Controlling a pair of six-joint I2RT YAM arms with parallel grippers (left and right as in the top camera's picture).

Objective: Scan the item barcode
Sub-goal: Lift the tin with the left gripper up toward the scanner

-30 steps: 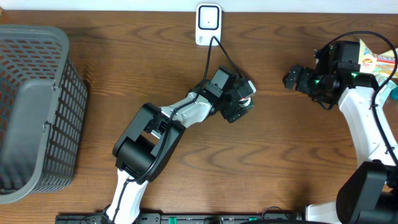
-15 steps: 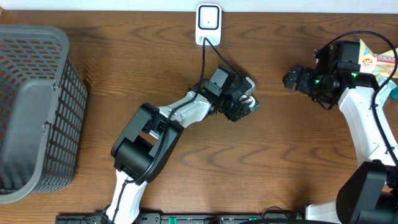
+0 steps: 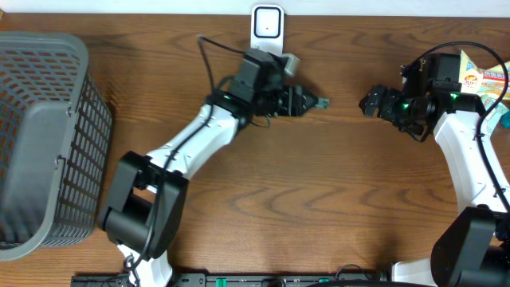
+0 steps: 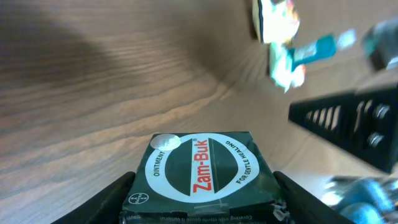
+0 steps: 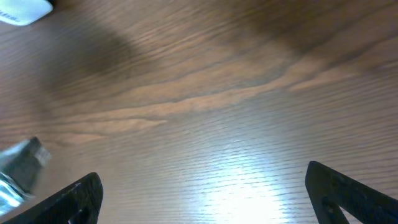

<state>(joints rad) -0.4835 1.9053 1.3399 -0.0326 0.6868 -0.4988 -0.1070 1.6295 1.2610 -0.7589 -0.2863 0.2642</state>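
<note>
Left arm has swung from mid-surface (image 3: 358, 207) up to the scanner (image 3: 267, 24). Left end effector (image 3: 307, 102) has narrowed onto the Zam-Buk box (image 4: 202, 171). Cable (image 3: 209, 49) now loops out left.

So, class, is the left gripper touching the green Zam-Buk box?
Touching. The left wrist view shows the Zam-Buk box wedged between the fingers of the left gripper, both its side edges meeting them with no gap.
</note>
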